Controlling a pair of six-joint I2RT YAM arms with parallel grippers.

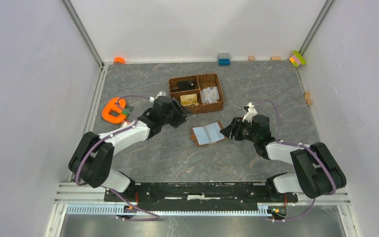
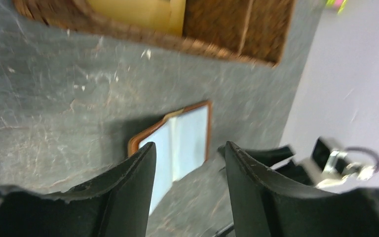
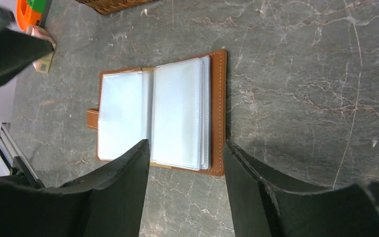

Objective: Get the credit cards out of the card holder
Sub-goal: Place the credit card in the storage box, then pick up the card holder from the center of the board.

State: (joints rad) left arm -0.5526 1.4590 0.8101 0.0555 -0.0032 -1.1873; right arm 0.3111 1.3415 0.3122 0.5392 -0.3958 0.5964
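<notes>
The card holder lies open and flat on the grey table, brown cover down and pale grey-blue sleeves up. It also shows in the left wrist view. A gold-tan credit card lies in a front compartment of the woven basket, with pale cards in the compartment to its right. My left gripper hangs open between basket and holder, holding nothing. Just right of the holder, my right gripper is open and empty, fingertips at the holder's near edge.
An orange tool lies at the left beside my left arm. Small blocks sit along the back wall: orange, blue and multicoloured. A wooden piece rests at the right wall. White walls close in on three sides.
</notes>
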